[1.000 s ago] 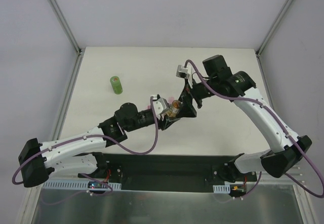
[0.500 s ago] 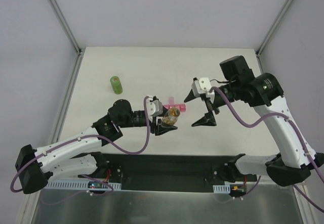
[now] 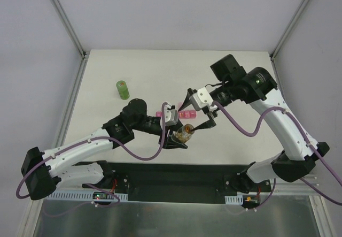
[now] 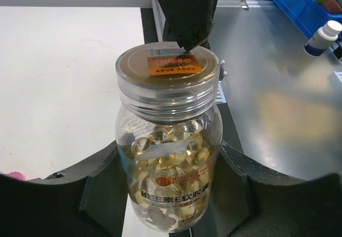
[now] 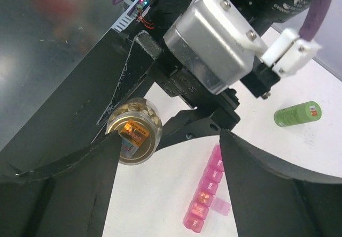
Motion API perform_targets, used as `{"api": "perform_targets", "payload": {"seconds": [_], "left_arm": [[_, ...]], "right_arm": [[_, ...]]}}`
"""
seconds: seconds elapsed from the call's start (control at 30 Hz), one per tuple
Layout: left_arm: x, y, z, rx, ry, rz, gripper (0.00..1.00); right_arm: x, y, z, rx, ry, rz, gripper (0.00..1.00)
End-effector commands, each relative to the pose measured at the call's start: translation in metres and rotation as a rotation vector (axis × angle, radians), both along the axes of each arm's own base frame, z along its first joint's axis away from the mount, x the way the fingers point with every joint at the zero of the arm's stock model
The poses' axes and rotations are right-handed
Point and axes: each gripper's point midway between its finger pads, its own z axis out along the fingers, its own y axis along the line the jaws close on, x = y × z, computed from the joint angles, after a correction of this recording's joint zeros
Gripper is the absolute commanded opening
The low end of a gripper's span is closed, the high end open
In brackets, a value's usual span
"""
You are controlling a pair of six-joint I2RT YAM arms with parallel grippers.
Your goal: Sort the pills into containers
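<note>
My left gripper (image 4: 168,186) is shut on a small clear bottle (image 4: 168,140) and holds it upright above the table (image 3: 107,76). It also shows in the top view (image 3: 179,137). The bottle is full of amber pills (image 4: 171,146), and its clear cap (image 4: 166,68) with an orange label is on. My right gripper (image 5: 170,140) is open wide over the bottle (image 5: 134,131), one fingertip (image 4: 184,33) touching the cap's far edge. It also shows in the top view (image 3: 191,116). The pink containers strip (image 5: 206,194) lies on the table between the right fingers, one lid open and amber pieces in one compartment. It is partly hidden in the top view (image 3: 187,114).
A green cylindrical bottle (image 3: 123,90) lies at the left of the table, also in the right wrist view (image 5: 297,114). Off the table's near edge is a metal surface (image 4: 278,103) with a blue bin (image 4: 299,1) and a white bottle (image 4: 322,35).
My right gripper swung out to the right, then came back left over the bottle. My left gripper has carried the bottle toward the table's near edge.
</note>
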Motion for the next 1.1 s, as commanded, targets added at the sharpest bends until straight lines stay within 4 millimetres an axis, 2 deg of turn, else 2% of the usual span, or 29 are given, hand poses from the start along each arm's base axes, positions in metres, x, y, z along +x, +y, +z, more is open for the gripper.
{"api": "perform_targets", "payload": {"seconds": [0.0, 0.17, 0.3, 0.53, 0.83, 1.07], "left_arm": [[-0.006, -0.001, 0.029, -0.067, -0.035, -0.068, 0.0], [-0.005, -0.001, 0.03, -0.063, -0.03, -0.067, 0.0], [-0.005, -0.001, 0.027, -0.058, -0.028, -0.064, 0.0], [-0.004, 0.003, 0.022, -0.048, -0.02, -0.05, 0.0], [-0.005, 0.003, 0.027, -0.056, -0.024, -0.063, 0.0], [-0.007, 0.004, 0.029, -0.062, -0.029, -0.07, 0.0]], "right_arm": [[-0.05, -0.037, -0.011, -0.139, 0.156, 0.061, 0.76], [-0.055, -0.04, -0.012, -0.156, 0.163, 0.059, 0.75], [-0.056, -0.041, -0.003, -0.139, 0.162, 0.043, 0.7], [-0.071, -0.046, 0.009, -0.101, 0.183, 0.054, 0.7], [-0.08, -0.048, -0.017, -0.189, 0.219, 0.093, 0.69], [-0.074, -0.048, -0.032, -0.248, 0.198, 0.093, 0.63]]}}
